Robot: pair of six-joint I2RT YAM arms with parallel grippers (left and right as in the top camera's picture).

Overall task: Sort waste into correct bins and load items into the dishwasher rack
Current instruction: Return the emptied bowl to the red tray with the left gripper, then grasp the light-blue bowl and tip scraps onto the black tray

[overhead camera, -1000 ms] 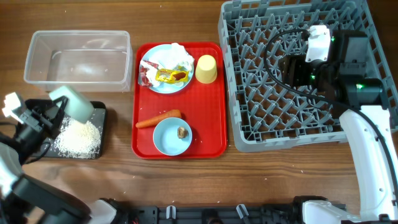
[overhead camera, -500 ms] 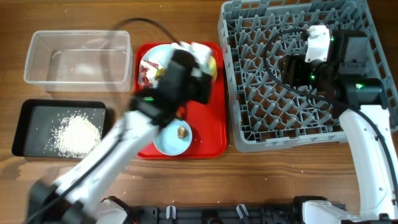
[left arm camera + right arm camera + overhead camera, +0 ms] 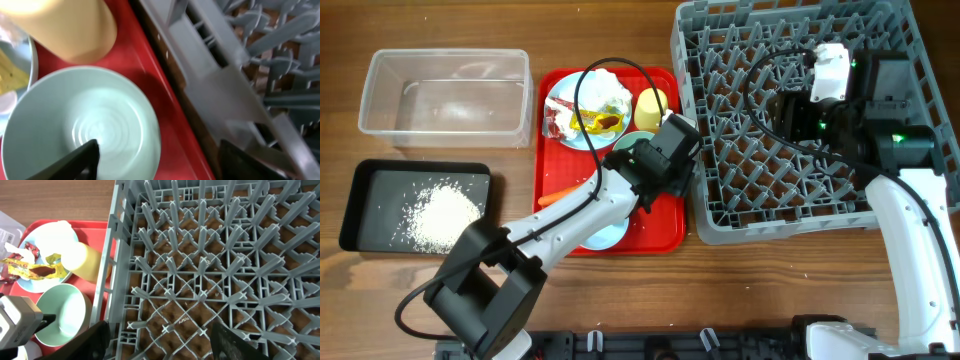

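Observation:
My left gripper [image 3: 650,155] [image 3: 165,161] hangs open over the red tray [image 3: 665,235]. A pale green bowl [image 3: 636,142] [image 3: 75,125] sits upright there beside the yellow cup [image 3: 653,103] [image 3: 70,25]. One finger is above the bowl's inside, the other out by the dishwasher rack [image 3: 800,130] [image 3: 210,255]; the bowl's rim lies between them, untouched. My right gripper [image 3: 782,105] [image 3: 160,342] is open above the rack's pegs, holding nothing. The blue plate [image 3: 560,105] carries wrappers [image 3: 592,122] and a napkin [image 3: 605,85]. White rice [image 3: 440,215] lies in the black bin [image 3: 365,195].
The clear tub [image 3: 445,95] stands at the back left. My left arm crosses the tray, covering most of the carrot [image 3: 552,198] and a second bowl [image 3: 610,237]. The rack's wall [image 3: 200,75] rises right beside the tray's edge.
The left arm swung from the black bin across to the red tray. It carried the pale bowl there, and its jaws have opened off it. The right arm has not moved.

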